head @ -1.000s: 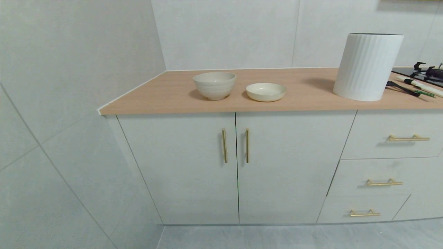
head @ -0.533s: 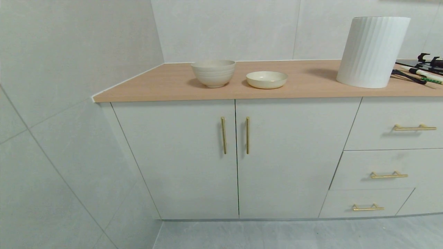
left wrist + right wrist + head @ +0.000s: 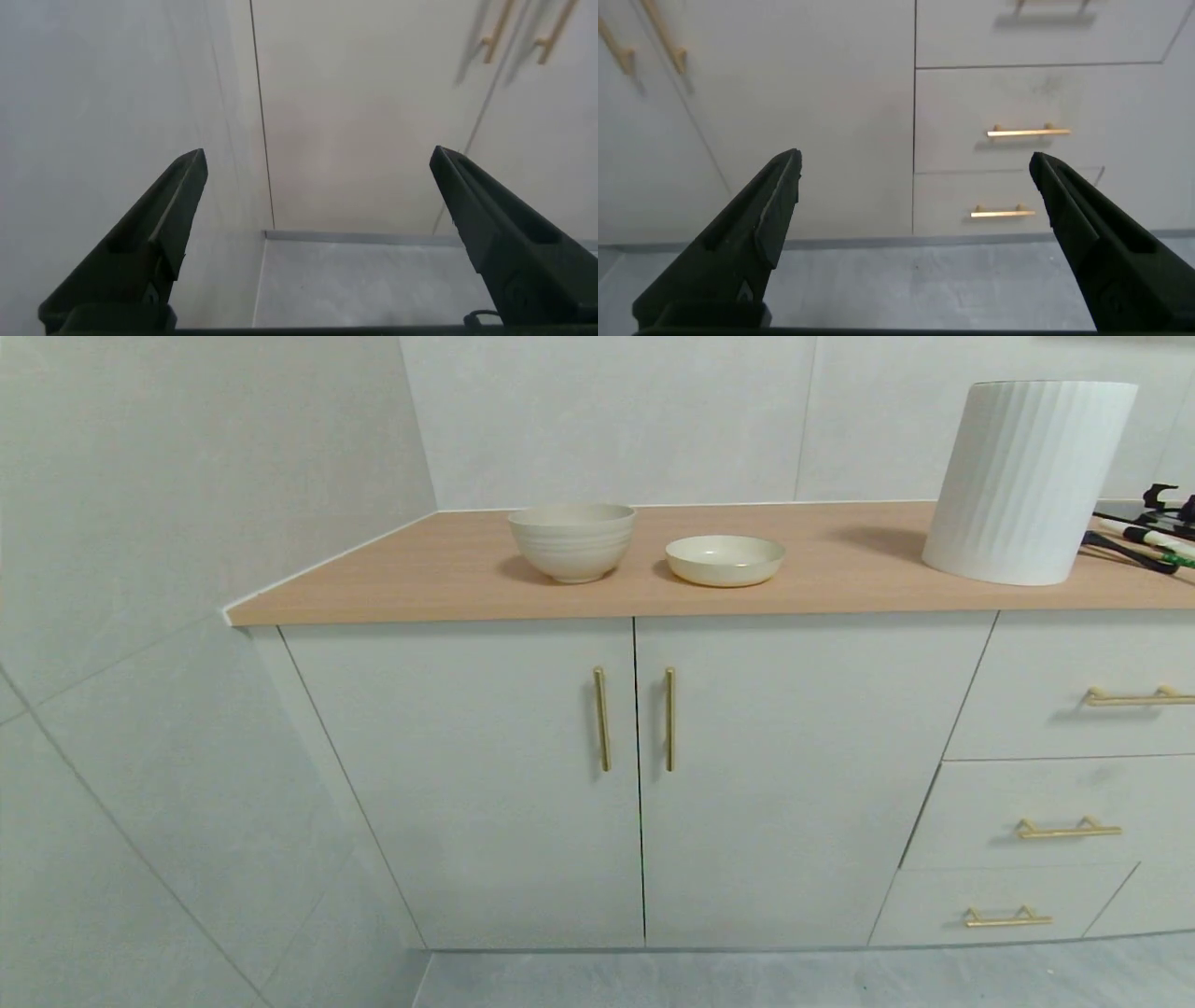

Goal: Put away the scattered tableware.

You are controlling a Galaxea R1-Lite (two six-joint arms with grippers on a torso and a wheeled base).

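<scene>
Camera drift is the sole change: bowl [image 3: 571, 541] and shallow dish [image 3: 724, 560] sit unmoved on the countertop [image 3: 840, 588], left gripper [image 3: 316, 157] and right gripper [image 3: 915, 157] splayed empty, nothing stowed yet.

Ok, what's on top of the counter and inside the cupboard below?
On the counter: a deep bowl, a shallow dish, a tall white container, some utensils. The cupboard doors are shut, hiding the inside.

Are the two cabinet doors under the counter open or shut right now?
Shut. Both cabinet doors sit flush with the front, with only a thin seam between their gold handles.
</scene>
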